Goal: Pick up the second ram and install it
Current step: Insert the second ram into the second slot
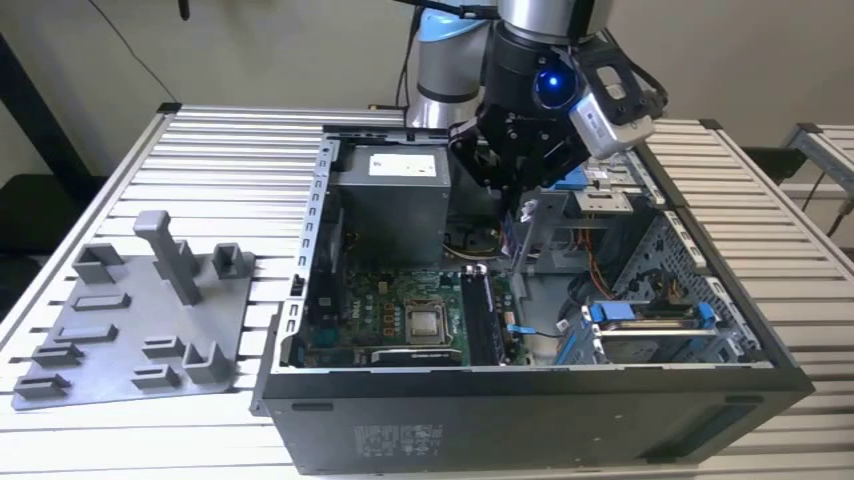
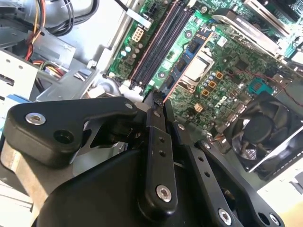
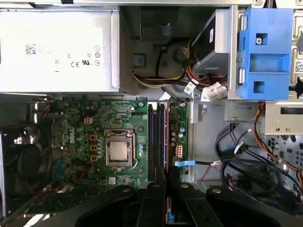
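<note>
**Ram held on edge over the slots, not seated.**
The gripper (image 2: 156, 101) was clenched on the ram (image 2: 190, 56), which ran from the fingertips down toward the slots (image 3: 156, 142). It appeared to be held long edge down and in line with them, which would suit a straight press. In the exterior view it hung apart from the board (image 1: 387, 310). Room was narrow: the supply box (image 3: 57, 49) stood on one side, and the drive cage (image 3: 265, 52) and loose cables (image 3: 236, 156) were near on the other.
</note>
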